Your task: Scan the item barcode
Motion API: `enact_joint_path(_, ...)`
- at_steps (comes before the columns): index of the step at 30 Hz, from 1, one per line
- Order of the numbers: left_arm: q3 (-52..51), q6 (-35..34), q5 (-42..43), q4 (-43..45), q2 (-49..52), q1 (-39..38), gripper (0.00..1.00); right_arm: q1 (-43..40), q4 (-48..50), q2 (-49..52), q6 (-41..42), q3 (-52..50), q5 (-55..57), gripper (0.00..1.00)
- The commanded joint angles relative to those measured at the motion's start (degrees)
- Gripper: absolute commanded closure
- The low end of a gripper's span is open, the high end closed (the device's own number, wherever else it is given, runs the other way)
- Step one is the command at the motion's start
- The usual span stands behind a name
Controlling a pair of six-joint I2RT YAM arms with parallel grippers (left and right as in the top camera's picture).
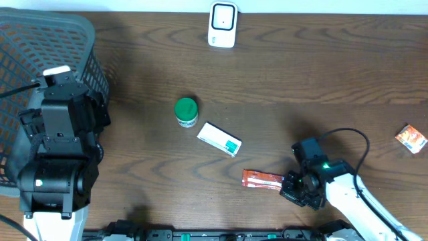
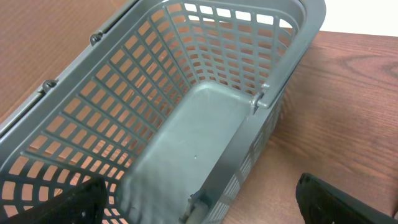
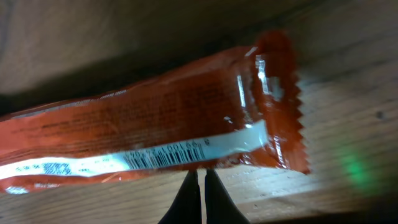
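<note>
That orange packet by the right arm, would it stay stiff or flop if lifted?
The packet looks like thin crimped film, so it would probably sag and feel light. Its glossy surface may slip. It lies flat, so rolling seems unlikely.

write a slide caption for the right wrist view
Shut right gripper just below orange snack packet, barcode visible, on wooden table

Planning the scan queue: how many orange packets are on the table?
2. One orange packet lies by the right gripper, near the front; the other packet sits far right on the table.
</note>
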Motion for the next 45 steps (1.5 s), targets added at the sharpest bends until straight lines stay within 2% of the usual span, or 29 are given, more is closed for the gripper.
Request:
enact_joint_path(1, -0.33, -0.28, -0.48, 0.02, -0.2, 0.33, 0.04, 1.75, 2.34, 2.27, 1.75, -0.09, 0.39, 0.99)
enact_joint_path(8, -0.33, -0.28, -0.48, 0.02, -0.2, 0.33, 0.04, 3.37, 10.97, 6.64, 5.01, -0.09, 0.35, 0.99)
enact_joint_path(15, -0.33, -0.28, -0.48, 0.02, -0.2, 0.33, 0.04, 6.88, 26.43, 12.85, 7.43, -0.09, -5.4, 0.99)
enact_joint_path(22, -0.33, -0.31, -0.48, 0.02, -0.2, 0.33, 0.04, 12.72, 40.59, 18.56, 14.03, -0.02, -5.2, 0.99)
enact_joint_path(28, -0.33, -0.31, -0.48, 0.02, -0.2, 0.33, 0.04, 14.51, 43.19, 18.53, 14.53, 0.09, -5.25, 0.99)
enact_joint_path(32, -0.33, -0.28, -0.48, 0.02, -0.2, 0.33, 0.04, 14.51, 47.89, 18.53, 12.28, 0.13, -9.35, 0.98)
enact_joint_path(36, -0.33, -0.31, -0.48, 0.02, -0.2, 0.33, 0.04, 14.49, 50.47, 17.86, 8.13, 1.99, -10.73, 0.89)
enact_joint_path(40, -0.33, -0.28, -0.48, 0.02, -0.2, 0.33, 0.04, 14.45, 47.65, 14.23, 2.01, 7.1, -12.57, 0.78)
enact_joint_path(42, -0.33, -0.31, -0.48, 0.02, -0.2, 0.33, 0.04, 13.94, 45.22, 12.98, -0.02, 9.16, -12.2, 0.8)
enact_joint_path(45, -0.33, -0.31, -0.48, 0.02, -0.2, 0.33, 0.04, 12.41, 39.1, 11.23, -3.5, 12.85, -8.59, 0.91)
